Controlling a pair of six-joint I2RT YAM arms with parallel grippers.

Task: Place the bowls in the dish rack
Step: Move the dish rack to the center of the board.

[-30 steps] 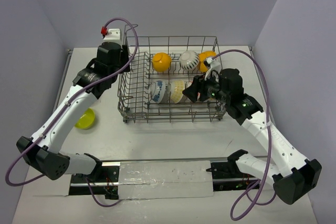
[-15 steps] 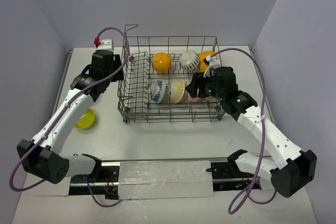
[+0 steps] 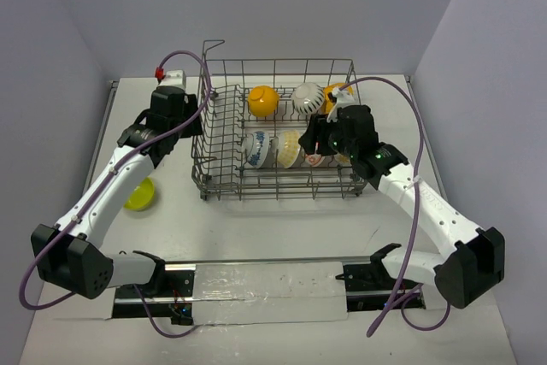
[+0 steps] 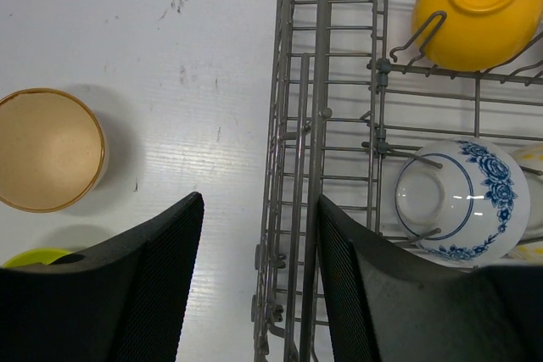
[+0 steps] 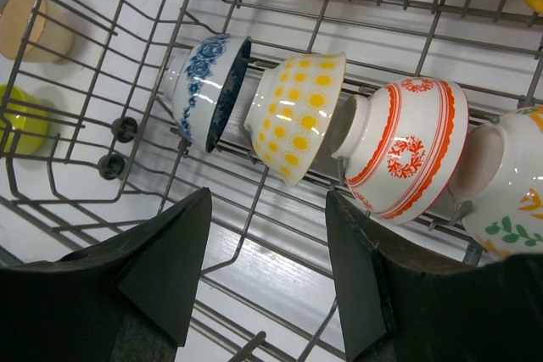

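Note:
The dish rack (image 3: 278, 63) holds two orange-yellow bowls (image 3: 262, 101) (image 3: 336, 94) and a white striped bowl (image 3: 308, 98) in its far row. In the near row a blue-patterned bowl (image 5: 206, 91), a yellow-dotted bowl (image 5: 299, 114) and a red-and-white bowl (image 5: 409, 147) stand on edge. The tan bowl (image 4: 47, 149) and the lime green bowl (image 3: 139, 193) sit on the table left of the rack. My left gripper (image 4: 259, 201) hangs open over the rack's left wall (image 4: 323, 82), empty. My right gripper (image 5: 267, 197) is open and empty just above the near row.
Another white bowl with orange and green flowers (image 5: 512, 194) leans at the right end of the near row. The rack's left half has bare tines (image 3: 220, 138). A raised wire handle (image 3: 214, 43) stands at the rack's far left corner.
My left wrist has drawn away from the far wall and turned down over the rack's left side. The right gripper has come down a little over the near row. The bowls have not moved.

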